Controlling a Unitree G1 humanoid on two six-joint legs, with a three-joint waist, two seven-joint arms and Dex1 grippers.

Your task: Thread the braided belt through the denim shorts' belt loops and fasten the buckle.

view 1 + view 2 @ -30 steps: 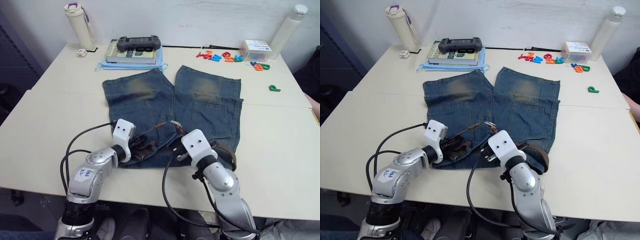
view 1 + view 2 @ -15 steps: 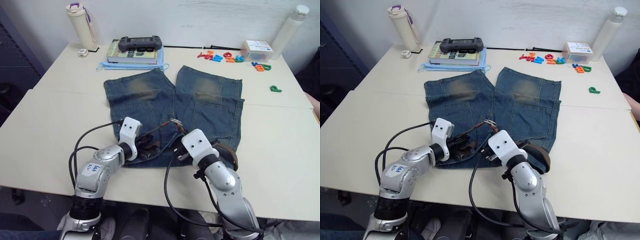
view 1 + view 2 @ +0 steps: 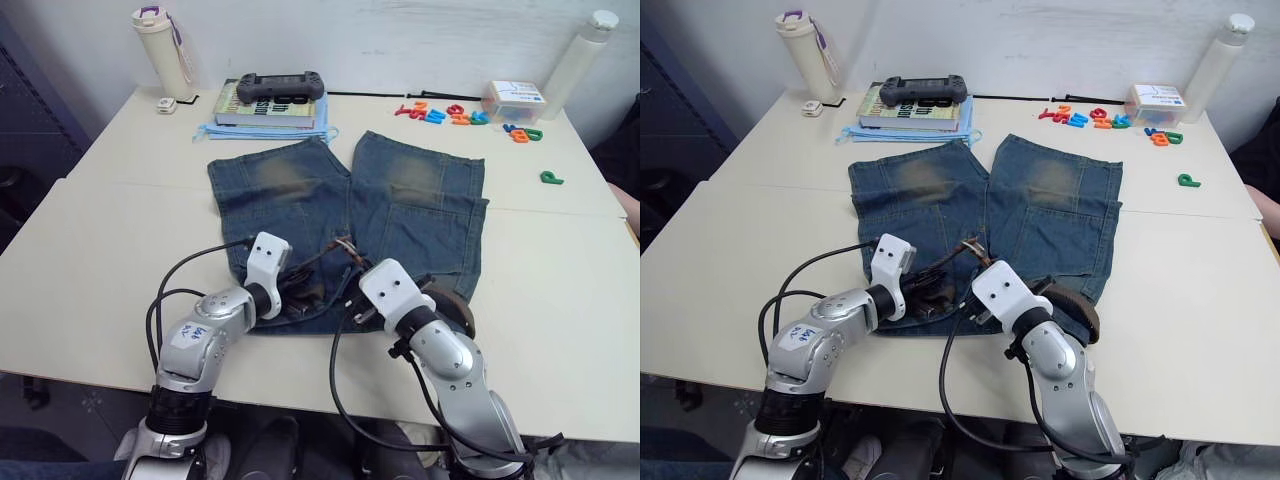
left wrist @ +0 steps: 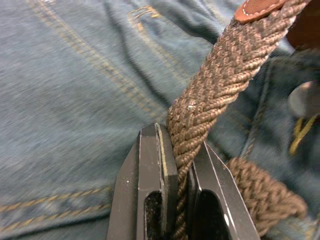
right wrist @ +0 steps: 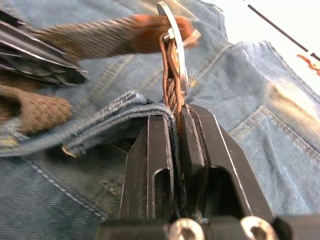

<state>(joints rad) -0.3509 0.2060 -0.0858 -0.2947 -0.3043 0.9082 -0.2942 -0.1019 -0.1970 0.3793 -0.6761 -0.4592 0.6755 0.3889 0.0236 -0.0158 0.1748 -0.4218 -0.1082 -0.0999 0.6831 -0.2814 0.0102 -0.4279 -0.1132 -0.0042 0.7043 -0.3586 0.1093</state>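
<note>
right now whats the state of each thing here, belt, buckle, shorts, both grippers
braided belt: pinched at two spots, not fastened
buckle: unfastened, held up off the cloth beside the tan tip
denim shorts: spread flat on the table, waistband near the robot
left gripper: shut on the braided belt
right gripper: shut on the belt just below the buckle

One pair of denim shorts (image 3: 345, 215), one braided belt (image 4: 215, 90) with one buckle (image 5: 172, 30). Two grippers: left gripper (image 4: 180, 165), right gripper (image 5: 176, 130). Beyond them, two bottles (image 3: 160, 50), one game controller (image 3: 279, 86) atop one book (image 3: 268, 108), one small box (image 3: 517, 98).
</note>
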